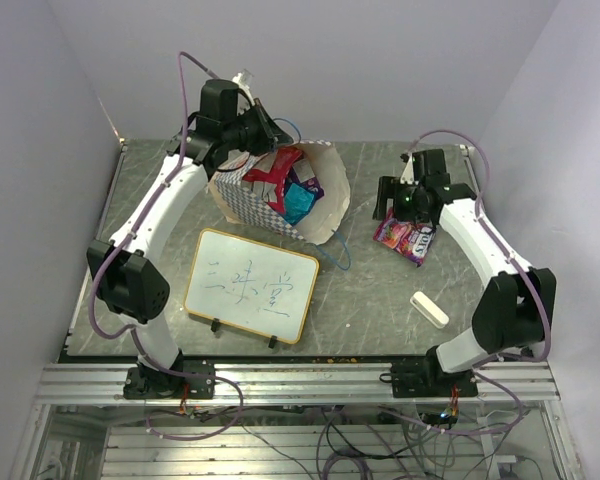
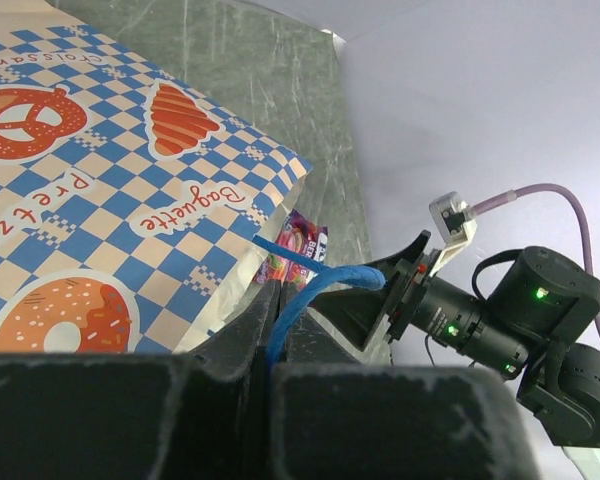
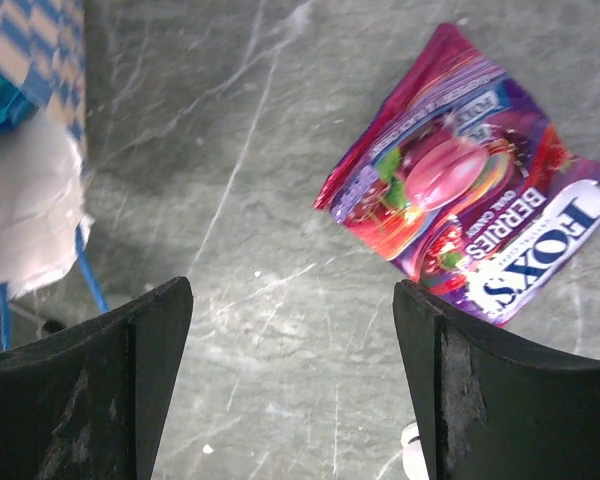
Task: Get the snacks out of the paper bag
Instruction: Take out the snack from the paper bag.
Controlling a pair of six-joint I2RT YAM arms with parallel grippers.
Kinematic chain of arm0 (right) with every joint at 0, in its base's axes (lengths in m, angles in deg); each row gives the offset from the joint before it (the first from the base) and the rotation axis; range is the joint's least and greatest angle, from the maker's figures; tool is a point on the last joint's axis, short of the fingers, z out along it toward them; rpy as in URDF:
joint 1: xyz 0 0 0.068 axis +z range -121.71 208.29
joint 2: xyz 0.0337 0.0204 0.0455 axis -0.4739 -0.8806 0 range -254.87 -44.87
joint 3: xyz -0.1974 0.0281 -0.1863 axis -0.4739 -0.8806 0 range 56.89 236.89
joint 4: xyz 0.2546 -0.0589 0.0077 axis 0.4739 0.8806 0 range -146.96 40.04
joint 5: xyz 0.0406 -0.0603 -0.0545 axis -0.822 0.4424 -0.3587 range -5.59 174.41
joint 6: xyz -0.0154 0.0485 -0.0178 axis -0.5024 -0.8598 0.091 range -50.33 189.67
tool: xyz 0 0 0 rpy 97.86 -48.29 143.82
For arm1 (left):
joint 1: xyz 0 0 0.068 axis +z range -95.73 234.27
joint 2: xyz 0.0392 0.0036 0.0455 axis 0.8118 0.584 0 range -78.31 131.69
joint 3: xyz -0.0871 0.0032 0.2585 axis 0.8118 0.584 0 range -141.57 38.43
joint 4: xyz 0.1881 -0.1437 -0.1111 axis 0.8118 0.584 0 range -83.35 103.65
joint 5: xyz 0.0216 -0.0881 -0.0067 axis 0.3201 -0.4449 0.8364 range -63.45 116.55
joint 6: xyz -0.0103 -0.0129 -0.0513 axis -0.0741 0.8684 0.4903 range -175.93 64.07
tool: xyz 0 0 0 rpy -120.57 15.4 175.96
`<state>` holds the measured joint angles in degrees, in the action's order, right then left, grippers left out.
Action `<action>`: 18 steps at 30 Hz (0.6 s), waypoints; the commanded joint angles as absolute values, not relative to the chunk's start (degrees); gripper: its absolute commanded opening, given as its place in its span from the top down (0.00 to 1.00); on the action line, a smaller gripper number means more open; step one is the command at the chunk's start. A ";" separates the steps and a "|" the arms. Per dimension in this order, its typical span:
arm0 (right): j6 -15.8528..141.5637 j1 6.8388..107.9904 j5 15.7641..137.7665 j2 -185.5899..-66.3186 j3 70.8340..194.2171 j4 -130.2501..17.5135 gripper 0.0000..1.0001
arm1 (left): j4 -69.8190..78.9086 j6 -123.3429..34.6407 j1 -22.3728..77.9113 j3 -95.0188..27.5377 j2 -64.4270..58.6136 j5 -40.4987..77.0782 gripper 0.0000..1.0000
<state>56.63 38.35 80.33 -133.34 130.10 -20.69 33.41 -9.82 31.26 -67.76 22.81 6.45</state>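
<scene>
The tan paper bag (image 1: 325, 200) with blue-white chequered sides lies tilted, its mouth facing up and right. Inside it show a red-white packet (image 1: 278, 172) and a blue-teal packet (image 1: 298, 203). My left gripper (image 1: 267, 131) is at the bag's far rim, shut on a blue cord handle (image 2: 315, 288); the chequered bag (image 2: 110, 190) fills the left part of the left wrist view. A purple-red berries packet (image 1: 406, 238) lies on the table right of the bag, also in the right wrist view (image 3: 470, 215). My right gripper (image 3: 290, 350) is open and empty well above the table beside it.
A framed whiteboard (image 1: 252, 285) lies in front of the bag. A white eraser block (image 1: 429, 309) lies at the front right. The bag's other blue cord (image 3: 90, 275) trails on the grey table (image 1: 370, 290). Walls close in at the back and sides.
</scene>
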 commanded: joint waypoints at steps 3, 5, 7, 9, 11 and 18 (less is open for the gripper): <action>59.97 38.00 69.48 -126.19 126.38 -22.42 0.19 | 32.08 -6.96 30.36 -67.25 19.73 4.03 0.93; 60.02 38.11 65.58 -124.79 126.70 -24.01 0.21 | 32.87 -5.66 30.36 -67.67 20.48 2.94 0.93; 58.85 38.83 61.98 -125.02 128.03 -26.71 0.22 | 33.43 -4.76 30.36 -67.26 20.53 2.48 0.93; 56.37 40.74 60.10 -126.52 129.93 -30.06 0.24 | 33.22 -4.37 30.36 -66.06 19.79 2.69 0.93; 53.23 44.74 60.93 -128.37 131.40 -34.42 0.24 | 32.96 -4.06 30.44 -65.73 19.37 3.06 0.93; 36.90 56.08 68.99 -132.52 126.81 -58.81 0.31 | 35.31 -4.06 30.45 -68.53 20.56 2.10 0.93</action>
<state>48.22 52.91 66.45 -130.87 130.30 -41.48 34.02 -4.91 31.26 -65.99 22.09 5.30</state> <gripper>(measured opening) 0.705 0.075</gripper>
